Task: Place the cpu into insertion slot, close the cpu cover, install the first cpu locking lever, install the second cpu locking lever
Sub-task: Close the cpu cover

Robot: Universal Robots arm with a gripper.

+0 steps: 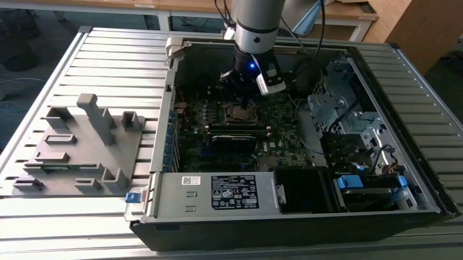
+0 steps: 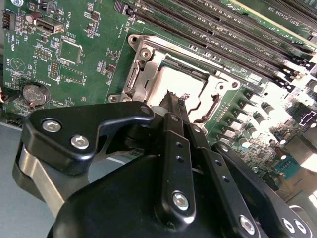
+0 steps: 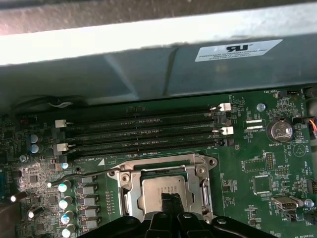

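Found the claw (image 2: 177,97) clenched in the second wrist view: black fingers (image 2: 174,148) drawn together to one narrow tip, no gap visible, nothing seen pinched between. Placed that tip right over the middle of the insertion slot (image 3: 161,161), low above it; could not tell whether touching or just clear. Located the cpu (image 3: 156,193) seated flat in the slot, pale silvery face up, partly hidden by the dark tip in the first wrist view. Noted the cpu cover (image 3: 131,196) lying down around the cpu, chip face showing through the square cut-out. Spotted a thin metal rod (image 3: 84,174) running out beside the slot; could not tell latched or free.

Logged outward on the green board (image 3: 247,198): long black memory strips (image 3: 143,131) just beyond the slot, white clips at the ends; a row of silver-topped capacitors (image 3: 64,203) on one flank; a coin battery (image 3: 280,130) well apart on the other. Beyond the strips, the grey inner wall of the computer case (image 3: 148,64).

Exterior view: arm (image 1: 257,21) reaching straight down into the open case, small blue light (image 1: 252,66) lit at the wrist. Labelled power supply (image 1: 217,193) along the near edge of the case. Case lying on a slatted metal worktop (image 1: 108,59); grey moulded fixture plate (image 1: 79,146) just beside it, at the exterior view's left.
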